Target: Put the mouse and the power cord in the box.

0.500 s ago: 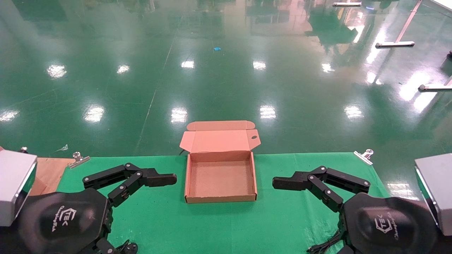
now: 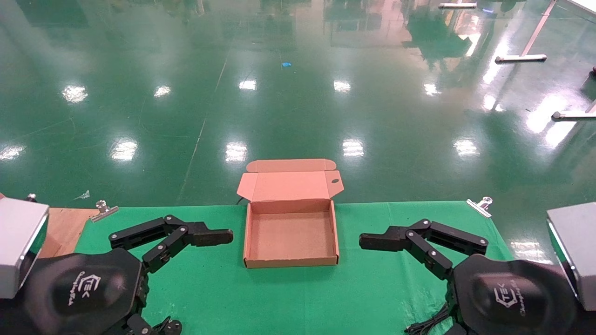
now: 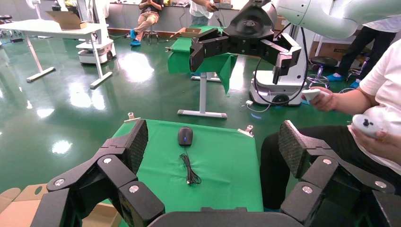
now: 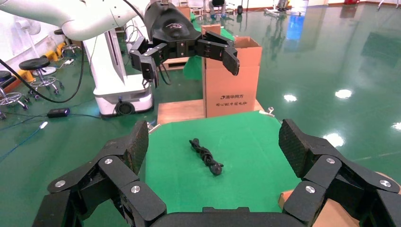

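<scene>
Shallow square brown cardboard box (image 2: 291, 235) sits on the green cloth-covered table (image 2: 372, 288), at its far edge, midway between the two arms; hinged flap lid with side tabs and a small hole stands open, tipped back past the table edge. Box interior bare cardboard. Left gripper (image 2: 186, 242) hovers high over the cloth just left of the box, fingers spread wide, nothing between them. Right gripper (image 2: 405, 244) mirrors it just right of the box, fingers likewise spread and holding nothing. Small black oval mouse (image 3: 185, 136) with blue scroll wheel seen in the left wrist view, lying on the green cloth well apart from the gripper, its thin cable tied up in a bundle. Thin black power cord (image 4: 206, 156), bunched in loops with a round plug at one end, seen in the right wrist view, lying on the cloth, apart from the fingers. Metal binder clips (image 2: 479, 205) pin the cloth at the far corners.
</scene>
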Tool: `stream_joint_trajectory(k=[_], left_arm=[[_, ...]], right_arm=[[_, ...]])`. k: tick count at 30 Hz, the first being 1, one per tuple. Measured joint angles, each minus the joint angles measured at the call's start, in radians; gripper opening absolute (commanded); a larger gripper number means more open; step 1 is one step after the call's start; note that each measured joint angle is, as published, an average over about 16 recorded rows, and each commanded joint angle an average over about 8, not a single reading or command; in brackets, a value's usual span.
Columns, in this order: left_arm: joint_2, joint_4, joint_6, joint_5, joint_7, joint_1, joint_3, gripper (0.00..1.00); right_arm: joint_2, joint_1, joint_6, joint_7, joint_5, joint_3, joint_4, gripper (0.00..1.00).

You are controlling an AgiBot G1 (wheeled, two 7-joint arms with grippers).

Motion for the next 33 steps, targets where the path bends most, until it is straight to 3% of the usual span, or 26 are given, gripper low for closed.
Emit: stream_joint_trajectory(k=[7,14,24,33], left_arm=[[-0.001,-0.004,0.001,0.032,0.0,-0.008,0.013,1.0],[-0.001,0.008,0.011,0.143,0.001,-0.048,0.059,1.0],[0.015,0.122,0.048,0.435,0.025,-0.179,0.181,1.0],[0.07,0.268,0.043,0.773,0.093,-0.316,0.326,1.0]], right_arm=[[0.001,0.02,-0.012,-0.007,-0.046,-0.018,0.004,1.0],[-0.013,0.098,-0.047,-0.031,-0.193,-0.09,-0.011,1.0],[-0.093,0.294,-0.08,-0.109,-0.592,-0.314,-0.068,1.0],[-0.212,0.437,-0.047,-0.219,-0.966,-0.523,-0.167,1.0]])
